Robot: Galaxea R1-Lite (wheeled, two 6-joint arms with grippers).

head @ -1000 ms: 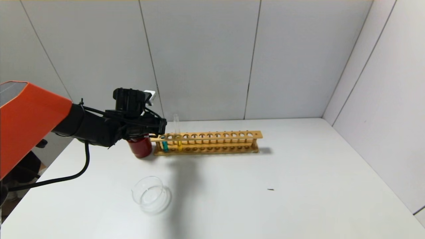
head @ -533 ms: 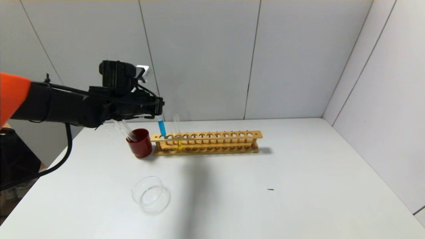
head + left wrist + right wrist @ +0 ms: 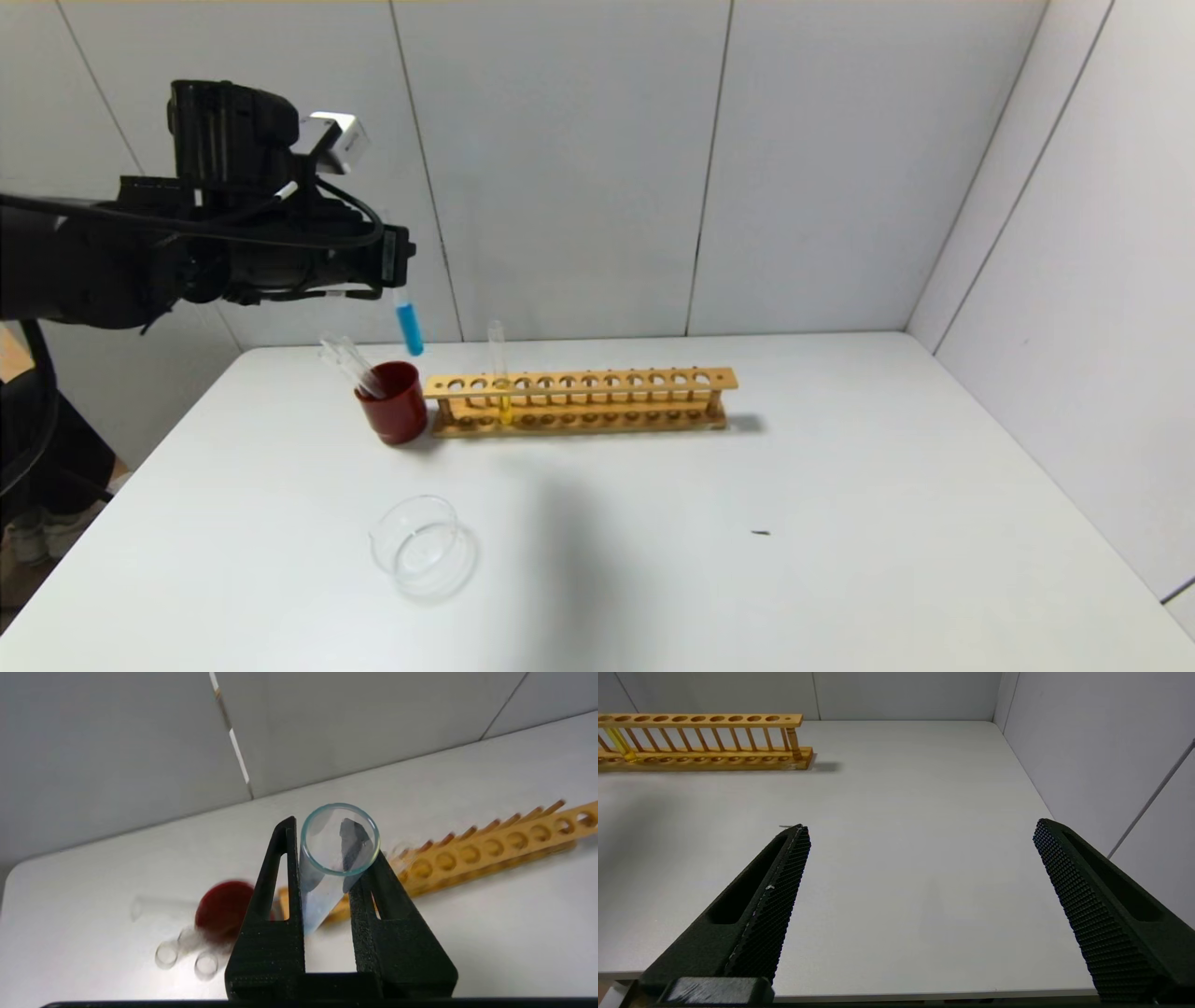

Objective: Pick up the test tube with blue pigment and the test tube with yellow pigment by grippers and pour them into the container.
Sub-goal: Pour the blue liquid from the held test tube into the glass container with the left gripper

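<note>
- Left gripper (image 3: 400,280), clamped on the test tube with blue pigment (image 3: 409,327), has lifted it clear of the rack (image 3: 579,401).
- Container (image 3: 425,555) awaits on tabletop; right gripper (image 3: 920,858) idles open.

In my left wrist view the red cup (image 3: 223,911), the clear tubes (image 3: 186,957) beside it and the rack (image 3: 495,851) at right are blurred. My right wrist view cuts the rack (image 3: 705,742) off at its upper left edge.
</note>
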